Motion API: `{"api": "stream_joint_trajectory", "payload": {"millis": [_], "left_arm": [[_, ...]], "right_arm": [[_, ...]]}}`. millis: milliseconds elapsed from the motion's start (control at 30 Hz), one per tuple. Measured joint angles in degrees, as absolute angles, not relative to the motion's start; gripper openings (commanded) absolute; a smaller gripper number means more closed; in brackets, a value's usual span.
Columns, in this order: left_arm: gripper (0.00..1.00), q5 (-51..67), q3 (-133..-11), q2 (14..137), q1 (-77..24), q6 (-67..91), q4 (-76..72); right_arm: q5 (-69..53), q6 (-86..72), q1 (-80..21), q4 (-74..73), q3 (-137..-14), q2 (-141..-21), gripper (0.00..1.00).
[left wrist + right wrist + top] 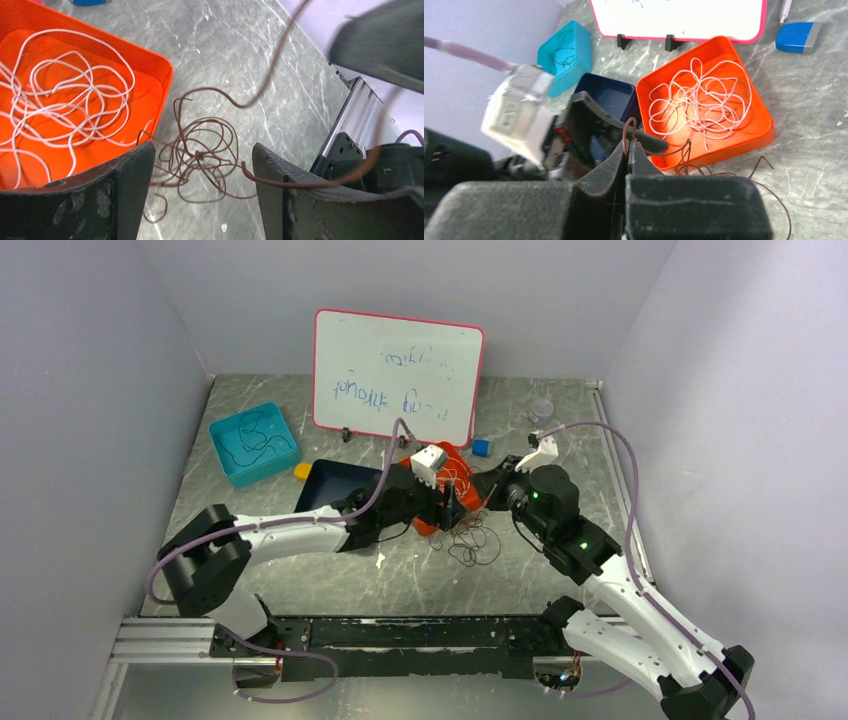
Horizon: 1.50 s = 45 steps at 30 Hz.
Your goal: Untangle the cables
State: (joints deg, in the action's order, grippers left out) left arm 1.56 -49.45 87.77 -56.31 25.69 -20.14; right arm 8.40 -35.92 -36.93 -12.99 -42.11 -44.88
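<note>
Currently the right gripper is fully closed, its fingertips pinching one strand of the brown cable. A short loop of it stands up above the pinch. The rest of that cable lies in a loose tangle mid-worktop, just on the near-edge side of the orange tray.

The left gripper is wide open over the tangle and holds nothing. One brown strand runs across its right-hand finger; I cannot tell whether it touches.

The white cable is coiled inside the orange tray. The black cable sits in the teal tray, toward the far-left corner. The navy tray is between the two.

Risks as judged:
- A tight crossing shows at the tangle's middle. Lifting the pinched strand alone could cinch it into a knot.
- The strand over the left finger may snag and drag the whole bundle.
- Some loops lie against the orange tray's near wall. A pull toward the far edge could hook the rim or mix brown with white.
- The cable is thin and could slip from the pinch under tension.
</note>
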Motion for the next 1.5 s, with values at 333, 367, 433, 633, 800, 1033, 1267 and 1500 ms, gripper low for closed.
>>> {"api": "stream_joint_trajectory", "payload": {"millis": [333, 367, 433, 633, 800, 1033, 1267, 1500], "left_arm": [[0.64, 1.83, -54.74, 100.64, -56.34, 26.7, -23.55], [0.61, 1.93, -54.72, 101.65, -56.36, 26.89, -23.75], [0.56, 2.66, -54.68, 103.2, -56.38, 27.44, -23.99], [0.45, 4.95, -54.7, 105.6, -57.98, 27.62, -24.67], [0.37, 5.19, -54.7, 105.86, -61.04, 26.98, -23.94], [0.29, 4.19, -53.76, 103.48, -63.31, 25.41, -21.08], [0.27, 3.53, -50.63, 102.65, -63.48, 24.86, -20.56], [0.28, 2.13, -45.93, 101.45, -63.83, 25.87, -18.74]], "right_arm": [[9.56, -37.87, -36.93, -15.38, -46.68, -40.25, 0.0], [9.96, -38.09, -36.93, -15.55, -47.37, -39.72, 0.0], [11.05, -38.5, -36.93, -16.1, -48.88, -38.63, 0.0], [16.53, -38.06, -36.93, -19.75, -55.88, -36.25, 0.0], [20.91, -34.94, -36.93, -21.5, -63.51, -36.27, 0.0], [25.32, -29.08, -36.93, -22.61, -70.02, -37.6, 0.0], [29.26, -20.34, -36.93, -23.09, -75.33, -40.23, 0.0], [35.07, -7.16, -36.93, -19.66, -82.96, -42.68, 0.0]]}}
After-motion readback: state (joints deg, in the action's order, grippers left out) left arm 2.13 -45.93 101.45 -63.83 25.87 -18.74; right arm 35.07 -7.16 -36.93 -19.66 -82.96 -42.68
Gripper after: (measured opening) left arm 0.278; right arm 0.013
